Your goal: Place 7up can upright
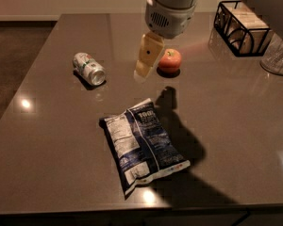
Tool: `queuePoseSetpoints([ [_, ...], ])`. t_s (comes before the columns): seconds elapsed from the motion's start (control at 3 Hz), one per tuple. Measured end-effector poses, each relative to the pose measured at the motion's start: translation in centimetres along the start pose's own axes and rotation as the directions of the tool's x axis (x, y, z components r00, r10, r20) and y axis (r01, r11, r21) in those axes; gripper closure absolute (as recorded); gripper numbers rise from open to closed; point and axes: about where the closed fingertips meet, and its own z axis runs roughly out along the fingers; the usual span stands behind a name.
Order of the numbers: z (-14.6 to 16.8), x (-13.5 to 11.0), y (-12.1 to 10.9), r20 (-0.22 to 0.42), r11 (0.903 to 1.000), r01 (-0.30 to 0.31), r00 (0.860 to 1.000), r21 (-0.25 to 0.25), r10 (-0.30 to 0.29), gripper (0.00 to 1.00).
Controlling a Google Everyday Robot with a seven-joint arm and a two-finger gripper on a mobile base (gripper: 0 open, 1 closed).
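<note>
The 7up can (88, 68), silvery white with green markings, lies on its side on the dark table (47, 140) at the left, its shiny top facing front right. My gripper (144, 69) hangs above the table middle, right of the can and apart from it, just left of a red apple (170, 60). It holds nothing.
A blue and white chip bag (142, 144) lies flat in front of the gripper. A black wire basket (241, 26) stands at the back right, with a clear glass container (279, 55) at the right edge. The table's front edge runs along the bottom.
</note>
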Motion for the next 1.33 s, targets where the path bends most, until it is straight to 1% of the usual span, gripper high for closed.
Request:
queuePoseSetpoints([
  [0.33,0.9,-2.7,0.3,-0.004,0.9981,-0.056,0.998,-0.028,0.056,0.00],
  [0.67,2.7,-6.5,1.0,-0.012,0.9908,-0.110,0.994,-0.079,0.109,0.00],
  [1.0,4.5,-10.0,1.7,-0.029,0.9809,-0.151,0.989,-0.123,0.148,0.00],
  [1.33,7.1,-13.6,2.4,-0.057,0.9724,-0.177,0.984,-0.152,0.170,0.00],
])
